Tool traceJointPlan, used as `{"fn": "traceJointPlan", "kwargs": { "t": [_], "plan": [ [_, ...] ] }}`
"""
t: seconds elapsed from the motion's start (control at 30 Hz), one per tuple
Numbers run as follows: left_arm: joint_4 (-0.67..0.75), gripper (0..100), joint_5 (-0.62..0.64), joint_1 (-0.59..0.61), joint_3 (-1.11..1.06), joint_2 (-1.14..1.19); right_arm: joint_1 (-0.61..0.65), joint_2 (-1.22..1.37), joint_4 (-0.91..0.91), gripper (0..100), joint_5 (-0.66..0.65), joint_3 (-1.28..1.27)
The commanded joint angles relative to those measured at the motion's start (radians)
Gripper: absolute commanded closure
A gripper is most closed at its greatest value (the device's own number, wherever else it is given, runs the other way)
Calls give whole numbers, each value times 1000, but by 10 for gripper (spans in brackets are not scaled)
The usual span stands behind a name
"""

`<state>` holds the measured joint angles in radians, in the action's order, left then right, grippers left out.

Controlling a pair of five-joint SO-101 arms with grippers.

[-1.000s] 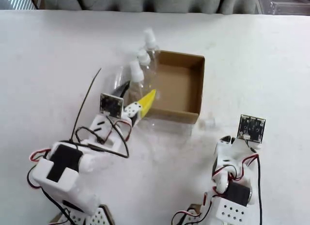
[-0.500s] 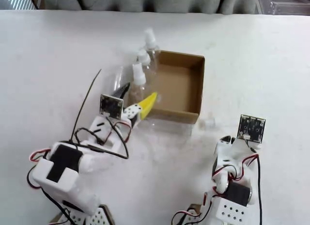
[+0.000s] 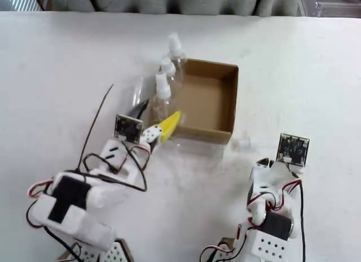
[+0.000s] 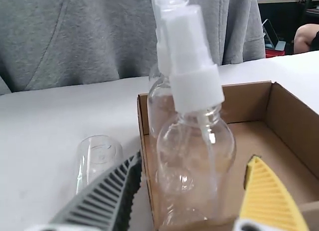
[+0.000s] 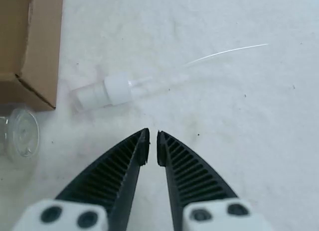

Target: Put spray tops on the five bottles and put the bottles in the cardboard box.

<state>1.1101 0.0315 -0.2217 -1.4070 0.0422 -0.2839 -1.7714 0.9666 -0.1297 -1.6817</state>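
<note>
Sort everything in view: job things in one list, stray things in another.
Job:
box
topped bottles standing in it
bare bottle lying beside the box
clear bottle by the box corner
loose spray top

Stray:
clear tub
black wire

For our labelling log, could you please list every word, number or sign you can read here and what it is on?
None can be read: the spray bottles, the cardboard box and the loose spray top show no print; any marks on the wrist camera boards are too small to read.
</note>
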Motion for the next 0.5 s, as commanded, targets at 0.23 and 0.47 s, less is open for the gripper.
{"fn": "traceJointPlan", "kwargs": {
  "t": [0.23, 0.47],
  "plan": [
    [-334, 688, -18, 4, -41, -289, -12, 7, 5, 984, -11, -11],
    [-523, 688, -18, 13, -91, -476, -12, 7, 5, 984, -11, -11]
  ]
}}
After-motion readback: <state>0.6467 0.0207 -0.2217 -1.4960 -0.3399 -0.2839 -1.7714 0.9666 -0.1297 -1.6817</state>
